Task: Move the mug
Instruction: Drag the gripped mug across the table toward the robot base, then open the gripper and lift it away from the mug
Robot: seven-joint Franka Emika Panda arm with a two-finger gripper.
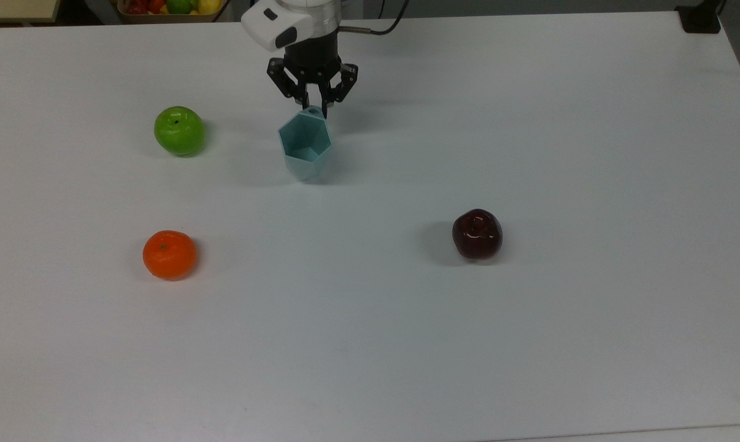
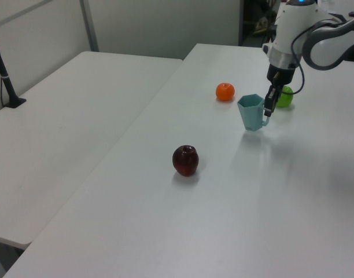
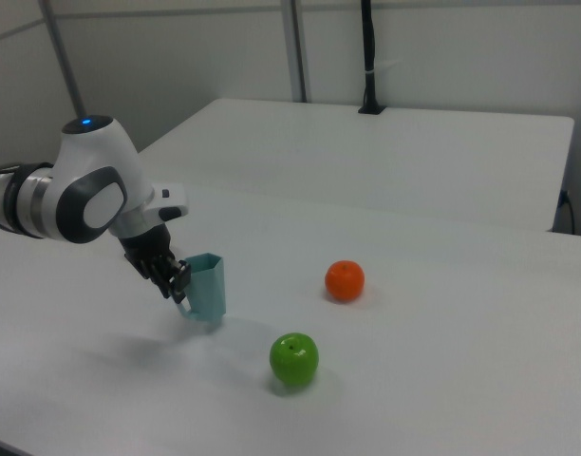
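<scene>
The white counter [image 1: 529,344] carries everything, and its wide bare surface leaves ample room for the mug to be shifted without collisions. In the top view the arm [image 1: 296,18] enters from 12 o'clock and is brought down steeply, presumably so that the handle tab can be reached from behind the mug and the rim is not knocked.

The mug [image 1: 306,149] is seen upright, high of centre at about 12 o'clock in the top view, its handle tab turned toward the arm. In the right view its base appears slightly clear of the counter, though contact cannot be ruled out. The upright pose is judged to be kept because the mug is held by its tab alone.

The gripper [image 1: 316,108] is clenched on that handle tab, a sensible hold, since the faceted body is wide.

Three fruits lie well apart from the mug: a dark red apple [image 1: 477,234] at about 4 o'clock, a green apple [image 1: 179,130] at 9 o'clock, and an orange [image 1: 169,254] at 8 o'clock.
</scene>
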